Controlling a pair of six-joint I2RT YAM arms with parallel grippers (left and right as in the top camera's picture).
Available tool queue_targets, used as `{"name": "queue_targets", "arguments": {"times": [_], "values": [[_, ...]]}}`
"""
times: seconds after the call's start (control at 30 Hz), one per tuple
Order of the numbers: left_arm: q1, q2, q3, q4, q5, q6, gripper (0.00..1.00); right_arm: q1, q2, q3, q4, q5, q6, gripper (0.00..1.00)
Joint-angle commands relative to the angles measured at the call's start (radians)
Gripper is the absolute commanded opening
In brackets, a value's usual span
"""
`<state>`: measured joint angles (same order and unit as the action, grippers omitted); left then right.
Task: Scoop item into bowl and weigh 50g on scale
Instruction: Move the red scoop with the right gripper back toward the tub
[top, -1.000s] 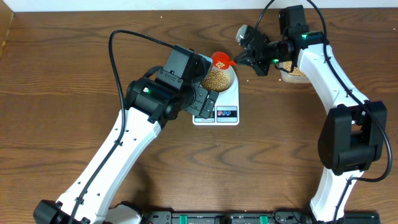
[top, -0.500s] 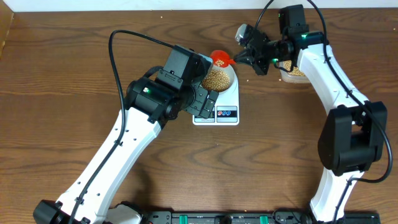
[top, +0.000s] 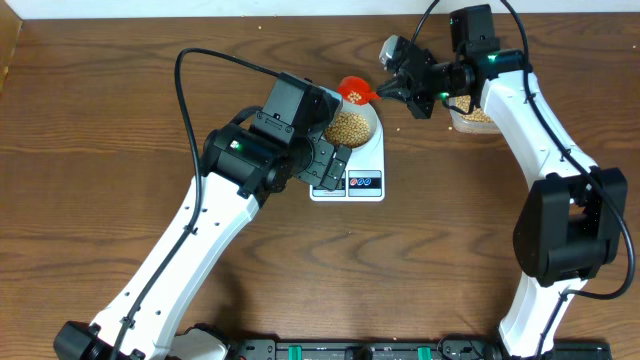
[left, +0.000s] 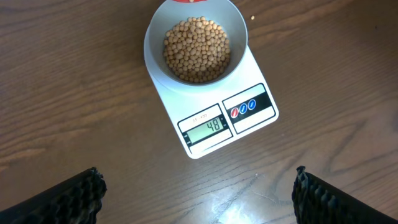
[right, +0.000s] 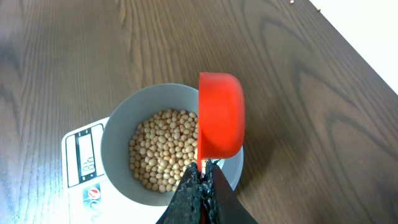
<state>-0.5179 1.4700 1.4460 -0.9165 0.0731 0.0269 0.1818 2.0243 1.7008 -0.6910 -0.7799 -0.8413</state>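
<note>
The pale bowl (left: 155, 56) stands on the white scale (left: 252, 71) and holds a heap of tan beans (left: 196, 50); the display (left: 205, 126) reads 48. My right gripper (right: 200, 171) is shut on the handle of a red scoop (right: 221, 115), which is tipped on its side over the bowl's far rim (right: 118, 134). From overhead the scoop (top: 352, 91) still has a few beans in it. My left gripper (left: 199, 202) hovers open over bare table near the scale's display end, with nothing between its fingers (left: 68, 202).
A clear tub of beans (top: 472, 116) sits at the back right, partly hidden under my right arm. A stray bean (left: 252, 18) lies on the wood beside the bowl. The left arm's wrist (top: 295, 125) hangs over the scale's left side.
The red scoop has barely moved. The left arm has not moved.
</note>
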Motion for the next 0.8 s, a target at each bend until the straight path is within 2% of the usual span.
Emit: {"name": "queue_targets", "arguments": {"times": [0.0, 0.77], "values": [[0.002, 0.007, -0.010, -0.003, 0.002, 0.010, 0.98, 0.011, -0.061, 0.010, 0.000, 0.009, -0.014, 0.01], [0.002, 0.007, -0.010, -0.003, 0.002, 0.010, 0.98, 0.013, -0.070, 0.010, -0.009, 0.011, -0.028, 0.01]]}}
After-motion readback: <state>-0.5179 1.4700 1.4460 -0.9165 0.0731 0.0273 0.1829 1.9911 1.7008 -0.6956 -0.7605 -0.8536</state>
